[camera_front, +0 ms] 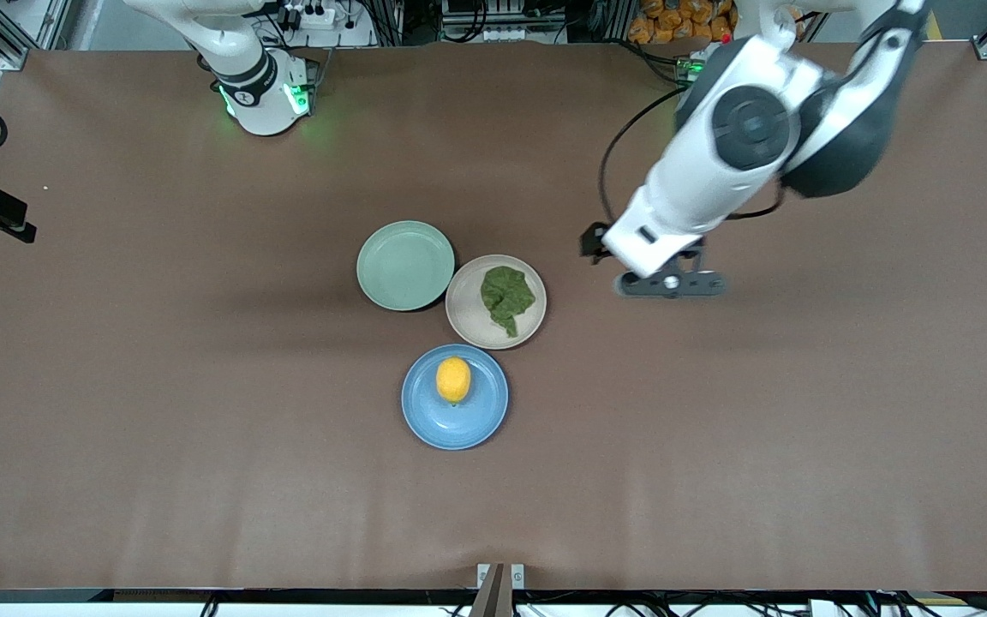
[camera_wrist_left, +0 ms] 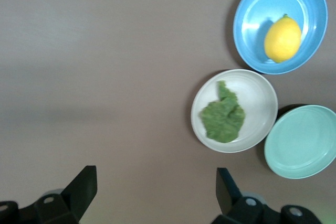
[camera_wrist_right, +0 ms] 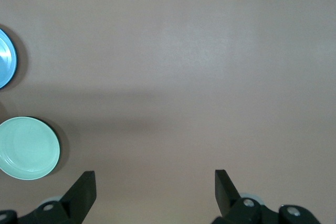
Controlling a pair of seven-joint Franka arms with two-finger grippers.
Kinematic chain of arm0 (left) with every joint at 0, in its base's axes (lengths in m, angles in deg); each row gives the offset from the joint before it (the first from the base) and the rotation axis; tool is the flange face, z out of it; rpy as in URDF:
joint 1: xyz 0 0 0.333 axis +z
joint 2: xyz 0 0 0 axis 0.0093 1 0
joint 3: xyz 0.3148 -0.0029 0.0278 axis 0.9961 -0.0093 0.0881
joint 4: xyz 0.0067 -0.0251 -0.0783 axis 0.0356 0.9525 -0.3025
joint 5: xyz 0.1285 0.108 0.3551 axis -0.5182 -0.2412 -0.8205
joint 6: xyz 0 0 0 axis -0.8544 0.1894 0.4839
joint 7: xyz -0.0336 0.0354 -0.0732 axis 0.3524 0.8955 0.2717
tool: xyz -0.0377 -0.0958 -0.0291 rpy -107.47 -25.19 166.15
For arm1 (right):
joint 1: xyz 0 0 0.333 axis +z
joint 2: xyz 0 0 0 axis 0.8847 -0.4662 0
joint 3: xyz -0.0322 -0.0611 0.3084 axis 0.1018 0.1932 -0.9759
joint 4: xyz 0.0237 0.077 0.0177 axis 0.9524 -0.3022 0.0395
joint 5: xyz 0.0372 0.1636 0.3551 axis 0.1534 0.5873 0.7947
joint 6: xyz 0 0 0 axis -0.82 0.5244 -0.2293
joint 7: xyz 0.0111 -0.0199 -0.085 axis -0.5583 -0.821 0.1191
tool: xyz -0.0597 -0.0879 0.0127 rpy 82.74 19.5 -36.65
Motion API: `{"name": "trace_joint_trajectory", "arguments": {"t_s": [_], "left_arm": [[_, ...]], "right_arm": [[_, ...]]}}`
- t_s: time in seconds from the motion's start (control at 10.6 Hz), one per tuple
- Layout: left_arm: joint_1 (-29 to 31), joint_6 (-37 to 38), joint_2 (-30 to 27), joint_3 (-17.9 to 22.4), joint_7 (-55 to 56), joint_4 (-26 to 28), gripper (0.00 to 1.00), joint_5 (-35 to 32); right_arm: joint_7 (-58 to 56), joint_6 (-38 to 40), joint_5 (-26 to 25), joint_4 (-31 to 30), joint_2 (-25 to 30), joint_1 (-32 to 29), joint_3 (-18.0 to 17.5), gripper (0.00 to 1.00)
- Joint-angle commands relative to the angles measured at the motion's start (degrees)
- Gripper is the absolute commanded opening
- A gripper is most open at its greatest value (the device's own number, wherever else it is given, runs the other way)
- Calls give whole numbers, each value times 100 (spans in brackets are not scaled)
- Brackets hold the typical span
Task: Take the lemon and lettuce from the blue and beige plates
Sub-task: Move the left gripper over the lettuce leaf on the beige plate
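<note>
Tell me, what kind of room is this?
Probably a robotics lab: the left gripper hangs open over a brown table bearing only a lemon, lettuce and plates, with cables along the table's edge.

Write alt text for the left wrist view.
The left tool hangs open over bare table beside three plates: the lettuce on the beige plate, the lemon on the blue plate, and an empty green plate.

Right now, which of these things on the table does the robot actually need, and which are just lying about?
Needed:
lemon, on the blue plate
lettuce, on the beige plate
left gripper, open, over bare table beside the beige plate
right gripper, open, over bare table, waiting

Lying about:
green plate, nothing on it
</note>
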Motion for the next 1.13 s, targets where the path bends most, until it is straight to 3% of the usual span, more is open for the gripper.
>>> {"name": "trace_joint_trajectory", "arguments": {"t_s": [0.0, 0.66, 1.03], "left_arm": [[-371, -579, 569, 23, 694, -131, 100, -295], [-1058, -1741, 1677, 84, 2155, -140, 100, -964], [-1637, -2278, 2047, 487, 2437, -140, 100, -1096]], "right_arm": [[32, 8, 80, -21, 33, -87, -92, 100], [1199, -63, 89, -30, -81, -52, -364, 100], [2078, -440, 89, -30, -353, -34, -794, 100]]}}
